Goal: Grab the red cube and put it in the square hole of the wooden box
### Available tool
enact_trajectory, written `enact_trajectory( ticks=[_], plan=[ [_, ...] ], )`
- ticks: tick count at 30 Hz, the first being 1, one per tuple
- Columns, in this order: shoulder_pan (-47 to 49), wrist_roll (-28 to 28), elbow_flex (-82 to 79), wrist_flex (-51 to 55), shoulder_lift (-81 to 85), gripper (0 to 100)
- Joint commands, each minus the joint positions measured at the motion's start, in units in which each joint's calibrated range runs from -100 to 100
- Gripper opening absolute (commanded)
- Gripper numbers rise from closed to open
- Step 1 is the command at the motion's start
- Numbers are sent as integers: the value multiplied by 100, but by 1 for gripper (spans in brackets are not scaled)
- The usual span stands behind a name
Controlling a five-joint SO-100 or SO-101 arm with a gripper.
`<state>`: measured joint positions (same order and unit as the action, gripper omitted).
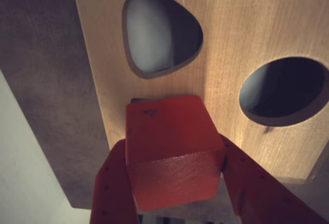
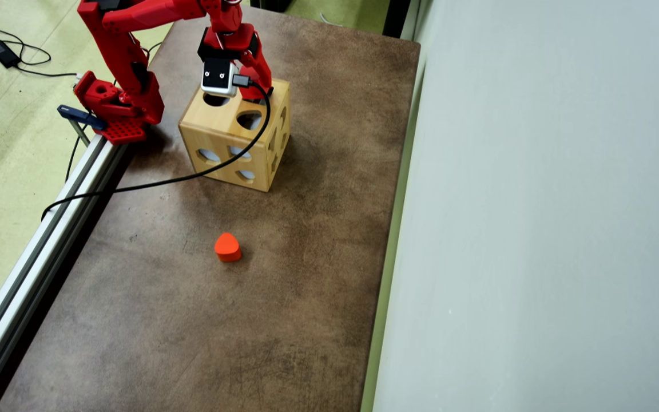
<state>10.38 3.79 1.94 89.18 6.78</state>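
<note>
A: Wrist view. The gripper [image 1: 177, 170] is closed on the red cube [image 1: 172, 149], one red finger pressed to each side face. The cube sits tilted, one top corner toward the wooden box [image 1: 241, 44].

B: Where is the cube relative to the box?

A: Directly over the box's top face. A thin dark straight edge shows just behind the cube's upper left corner; this could be the square hole [image 1: 136, 100], but the cube covers nearly all of it, so I cannot confirm the shape. Whether the cube touches the wood cannot be told.

B: Other openings on that face?

A: A rounded heart-like hole [image 1: 162, 34] above the cube and a round hole [image 1: 282, 90] to its right, both dark inside.

B: Overhead view?

A: The wooden box [image 2: 221, 146] stands near the far edge of the brown tabletop [image 2: 192, 320], just beside the arm's base [image 2: 115, 111] at the left edge. The gripper [image 2: 252, 94] hangs over the box's top face by its far right corner; the cube itself is hidden under the wrist camera [image 2: 218, 78]. An orange-red rounded block [image 2: 227, 247] lies alone near the tabletop's middle, well apart from the box.
</note>
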Motion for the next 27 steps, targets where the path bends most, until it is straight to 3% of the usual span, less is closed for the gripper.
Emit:
enact_trajectory(
  ticks=[1, 27],
  plan=[
    [46, 88, 21, -85, 48, 2],
    [187, 215, -33, -44, -317, 2]
  ],
)
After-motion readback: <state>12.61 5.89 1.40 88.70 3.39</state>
